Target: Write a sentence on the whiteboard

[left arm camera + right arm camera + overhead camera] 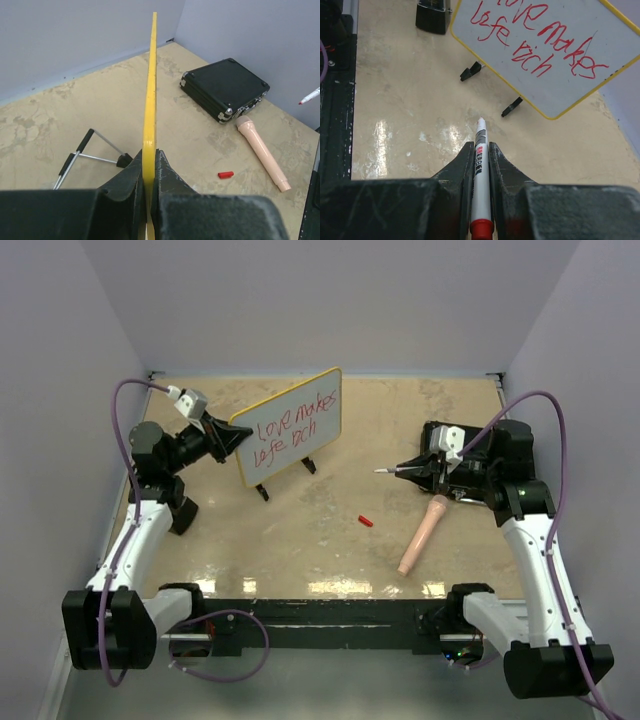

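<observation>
Fingers (170,172) of the left gripper (149,157) pinch the whiteboard (149,90) by its yellow edge. Fingers (461,165) of the right gripper (480,150) clamp the marker (480,132), with the sentence (535,45) ahead of them, apart. Risk: tip pressure may pivot the edge-held board in the pinch, smearing the red words.

Mottled beige tabletop (300,540): black case (225,87), pinkish torch-like cylinder (422,533), small red piece (366,521), possibly a cap.
</observation>
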Action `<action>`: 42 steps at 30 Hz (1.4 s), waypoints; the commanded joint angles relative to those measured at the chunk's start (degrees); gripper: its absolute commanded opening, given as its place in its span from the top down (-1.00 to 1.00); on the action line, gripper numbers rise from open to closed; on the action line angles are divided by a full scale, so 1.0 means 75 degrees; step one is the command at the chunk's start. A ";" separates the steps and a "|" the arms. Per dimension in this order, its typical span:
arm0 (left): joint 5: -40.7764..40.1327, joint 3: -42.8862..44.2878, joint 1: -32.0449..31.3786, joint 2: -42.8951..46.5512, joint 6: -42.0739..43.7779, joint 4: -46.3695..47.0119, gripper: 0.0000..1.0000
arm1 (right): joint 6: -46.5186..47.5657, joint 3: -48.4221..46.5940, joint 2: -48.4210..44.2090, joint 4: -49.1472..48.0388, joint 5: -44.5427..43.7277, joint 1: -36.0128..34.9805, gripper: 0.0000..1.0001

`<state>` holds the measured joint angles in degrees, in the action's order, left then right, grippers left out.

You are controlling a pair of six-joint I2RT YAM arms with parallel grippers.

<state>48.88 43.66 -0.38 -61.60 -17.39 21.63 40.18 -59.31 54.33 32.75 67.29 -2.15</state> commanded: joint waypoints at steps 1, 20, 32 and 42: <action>0.1203 0.0097 0.0659 -0.0269 -0.0224 0.1650 1.00 | 0.0127 0.0080 -0.0189 -0.0008 0.0310 0.0041 1.00; 0.1569 -0.0711 0.1281 -0.0798 -0.2714 0.4321 1.00 | 0.0127 0.0220 -0.0165 -0.0078 0.0251 0.0029 1.00; -0.0036 -0.2387 0.0169 0.0373 -0.5053 0.4793 1.00 | 0.0372 0.0291 -0.0025 0.0004 0.0368 0.0041 1.00; -0.0799 -0.3313 -0.0277 0.1182 -0.5521 0.4476 1.00 | 0.0560 0.0373 0.0151 0.0074 0.0240 0.0041 1.00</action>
<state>47.35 20.03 -1.93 -54.83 -55.09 51.27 43.13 -56.77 54.96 33.08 68.53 -2.15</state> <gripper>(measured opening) 0.078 0.144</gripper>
